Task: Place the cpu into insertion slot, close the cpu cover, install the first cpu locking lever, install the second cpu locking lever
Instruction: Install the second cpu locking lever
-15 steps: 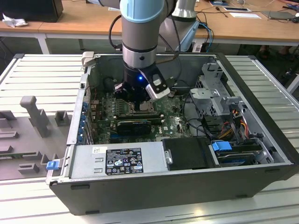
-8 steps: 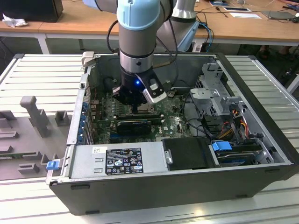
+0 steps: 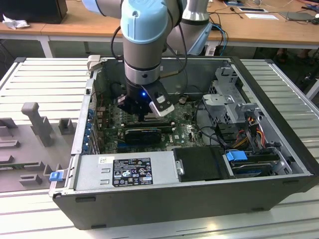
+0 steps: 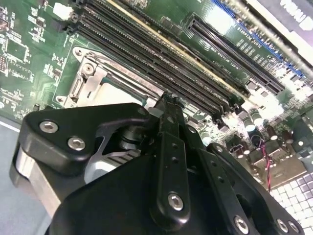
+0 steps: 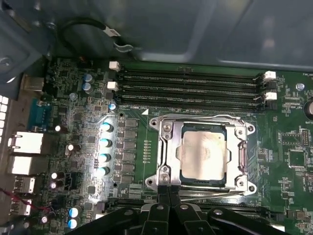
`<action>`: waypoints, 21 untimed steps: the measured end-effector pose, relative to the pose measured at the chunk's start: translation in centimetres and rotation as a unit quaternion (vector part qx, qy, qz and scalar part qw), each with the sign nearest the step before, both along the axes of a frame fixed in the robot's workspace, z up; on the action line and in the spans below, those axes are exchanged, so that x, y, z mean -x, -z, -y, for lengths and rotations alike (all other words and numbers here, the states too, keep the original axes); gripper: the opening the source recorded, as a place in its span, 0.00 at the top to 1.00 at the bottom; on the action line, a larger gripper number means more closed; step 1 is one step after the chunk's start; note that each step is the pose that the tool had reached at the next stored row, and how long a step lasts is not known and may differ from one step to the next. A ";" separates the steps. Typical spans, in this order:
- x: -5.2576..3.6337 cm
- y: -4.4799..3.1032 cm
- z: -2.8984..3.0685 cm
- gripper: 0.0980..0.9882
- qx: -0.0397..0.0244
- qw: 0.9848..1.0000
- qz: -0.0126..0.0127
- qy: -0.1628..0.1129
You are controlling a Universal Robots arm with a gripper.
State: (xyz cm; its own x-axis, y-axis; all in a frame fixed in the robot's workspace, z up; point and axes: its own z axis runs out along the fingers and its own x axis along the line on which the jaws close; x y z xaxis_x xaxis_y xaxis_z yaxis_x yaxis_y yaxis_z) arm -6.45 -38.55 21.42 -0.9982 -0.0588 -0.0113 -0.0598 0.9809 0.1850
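Note:
In the first wrist view the cpu (image 5: pixel 203 155) lies flat in the insertion slot (image 5: pixel 250 128), its pale silver face showing through the window of the cpu cover (image 5: pixel 166 147). The cover is down over it. A thin wire lever (image 5: pixel 205 116) runs along the socket's side by the memory slots, and another (image 5: pixel 215 190) runs along the side nearest my fingers. My gripper (image 5: pixel 168 191) is shut, its two black fingers pressed together with the tips at the socket's edge by one corner. The second wrist view shows the same fingers (image 4: pixel 168 117) beside the socket frame (image 4: pixel 90 73). In the exterior view the gripper (image 3: pixel 144 114) reaches down inside the open computer case.
Long black memory slots (image 5: pixel 190 88) run beside the socket. A row of capacitors (image 5: pixel 105 142) and rear ports (image 5: pixel 27 144) lie on another side. The case holds a power supply (image 3: pixel 124 169), a black card (image 3: pixel 144 133), a drive cage (image 3: pixel 229 99) and cables. A grey fixture (image 3: pixel 35 124) stands at the exterior view's left.

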 end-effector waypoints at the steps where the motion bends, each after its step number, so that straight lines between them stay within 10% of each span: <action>1: 0.03 0.01 0.09 0.99 -0.002 1.000 0.000 -0.003; 21: 1.00 1.25 1.35 0.99 -0.051 0.998 0.001 -0.020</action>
State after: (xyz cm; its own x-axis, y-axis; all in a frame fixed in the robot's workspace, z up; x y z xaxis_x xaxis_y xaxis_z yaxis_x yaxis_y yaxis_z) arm -7.46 -39.89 20.17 -0.9951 -0.0973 -0.0204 -0.0990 0.9536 0.2842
